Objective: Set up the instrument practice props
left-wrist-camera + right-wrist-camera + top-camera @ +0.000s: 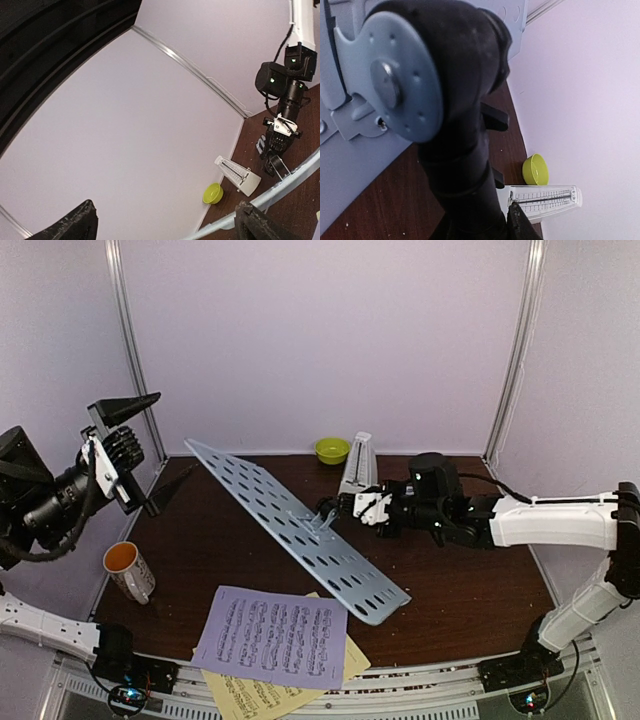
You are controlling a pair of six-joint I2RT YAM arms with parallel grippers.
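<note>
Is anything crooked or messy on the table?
Yes. The pale perforated-metal music stand slants across the table, not upright, with the right gripper at its bracket. The lavender and yellow sheet-music pages hang over the near edge.

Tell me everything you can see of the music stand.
The music stand shows mainly its desk: a long, pale, metal-looking panel punched with rows of oval slots. It lies tilted diagonally over the brown table, far end raised at back left, near end low beside the lavender page. A pale bracket and a black neck sit at its middle, where the right gripper appears clamped on it. Its tripod legs cannot be made out.
</note>
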